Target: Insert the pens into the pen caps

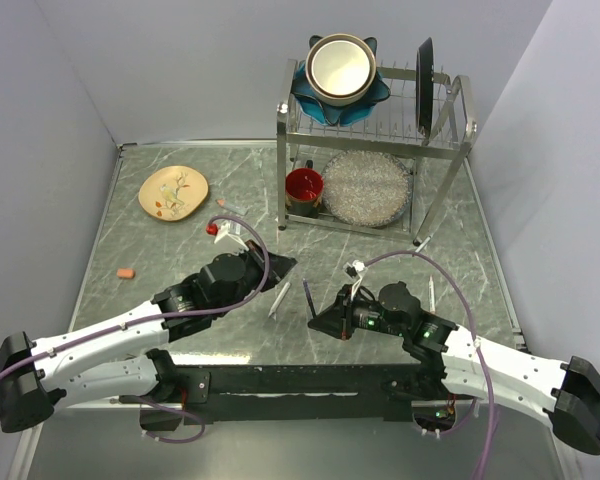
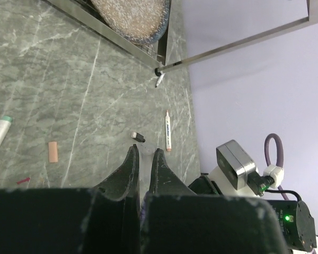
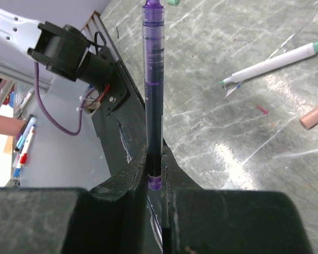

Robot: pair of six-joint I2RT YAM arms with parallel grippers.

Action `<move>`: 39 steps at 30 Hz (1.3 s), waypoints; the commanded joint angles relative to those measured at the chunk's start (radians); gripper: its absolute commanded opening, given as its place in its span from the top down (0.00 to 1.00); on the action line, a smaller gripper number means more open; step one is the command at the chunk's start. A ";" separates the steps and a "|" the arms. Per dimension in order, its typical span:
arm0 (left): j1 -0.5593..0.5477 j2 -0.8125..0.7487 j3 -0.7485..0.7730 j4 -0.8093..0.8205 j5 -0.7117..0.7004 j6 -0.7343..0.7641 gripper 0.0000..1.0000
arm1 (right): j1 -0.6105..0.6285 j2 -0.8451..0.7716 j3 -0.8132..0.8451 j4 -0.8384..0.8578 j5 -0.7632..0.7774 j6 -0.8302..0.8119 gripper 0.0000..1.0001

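Table [image 1: 130,240]: the grey marbled top carried everything. Loose pens and caps lay scattered across its near half, within reach of both arms.
Dish rack [image 1: 283,170]: it stood at the far side, well apart from the pens, and likely had no part in the job.
Left gripper [image 1: 283,266]: it pointed toward the other arm. In its own camera the left gripper [image 2: 144,154] showed fingers drawn nearly together with a thin slit between. I could not tell whether anything was pinched there.
Right gripper [image 3: 155,159]: it was clenched on the purple pen [image 3: 152,79], gripped near one end. Most of the barrel stuck out free, probably so that end could be steered into a cap.
Purple pen, overhead: it showed only as a dark sliver [image 1: 308,300] between the two grippers. Its colour and the grip on it were plain only from the right wrist.
White pen [image 3: 270,64]: this green-tipped pen lay flat and untouched. Overhead it was just beside the purple pen.
Second white pen [image 2: 168,130]: it lay near the table's right edge.
Salmon cap [image 3: 315,115]: it lay loose near the white pen.
Black cap [image 2: 139,137]: it sat just ahead of the left fingers, clear only in the left wrist view.
Teal cap [image 3: 172,2]: it lay at the top edge of the right wrist view.
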 commanded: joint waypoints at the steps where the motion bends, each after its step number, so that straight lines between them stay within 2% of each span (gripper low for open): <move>1: -0.004 -0.002 0.023 0.060 0.035 0.018 0.99 | 0.009 -0.009 0.056 0.029 0.020 -0.003 1.00; 25: -0.005 0.011 0.000 0.100 0.131 0.061 0.99 | 0.011 -0.032 0.081 -0.030 0.063 -0.019 1.00; 31: -0.004 0.049 0.021 0.075 0.209 0.170 0.99 | 0.011 -0.051 0.110 -0.089 0.092 -0.038 1.00; 36: -0.004 0.096 0.034 0.086 0.355 0.262 0.99 | 0.011 -0.053 0.136 -0.123 0.124 -0.055 1.00; 39: -0.004 0.121 0.026 0.098 0.401 0.253 0.99 | 0.011 -0.061 0.136 -0.120 0.136 -0.052 1.00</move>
